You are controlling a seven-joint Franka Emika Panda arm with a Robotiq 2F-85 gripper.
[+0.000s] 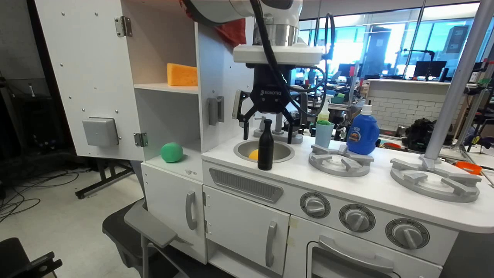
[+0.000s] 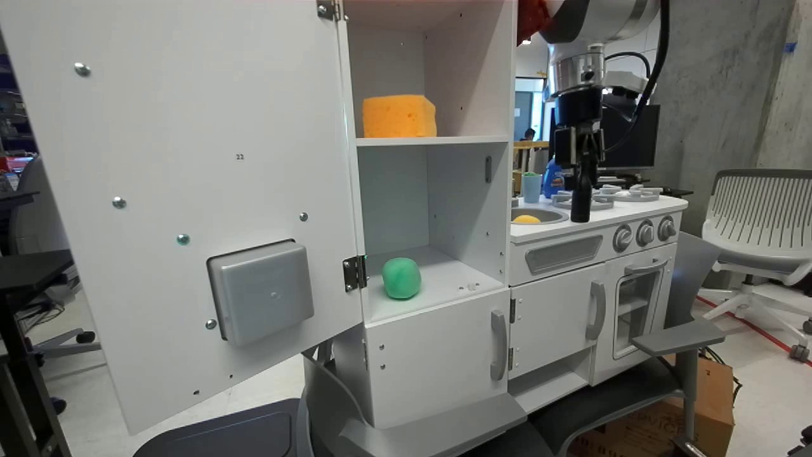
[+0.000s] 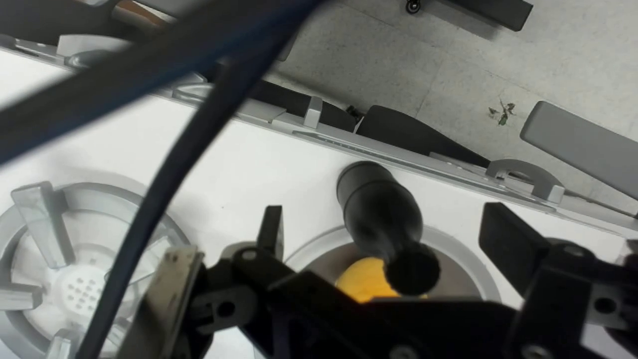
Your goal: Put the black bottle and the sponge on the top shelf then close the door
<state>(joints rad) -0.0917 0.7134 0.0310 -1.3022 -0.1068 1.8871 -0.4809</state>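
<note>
1. Gripper (image 1: 268,131) was spread wide.
2. Blk bottle (image 2: 580,206) stood upright on ctr (image 2: 625,208); in an exterior view I couldn't split neck from gripper.
3. Round yellow object (image 1: 253,155) sat in sink (image 1: 283,158), partly hidden.
4. Door (image 2: 190,158) hung open, top cut off.

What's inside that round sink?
The sink holds a round yellow object. In the wrist view, the black bottle and gripper cover part of the sink; what's behind them cannot be seen there.

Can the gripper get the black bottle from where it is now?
Probably yes: the gripper is open, and in the wrist view its fingers sit on either side of the bottle, with nothing standing in the gaps. Exact depth is hard to judge.
</note>
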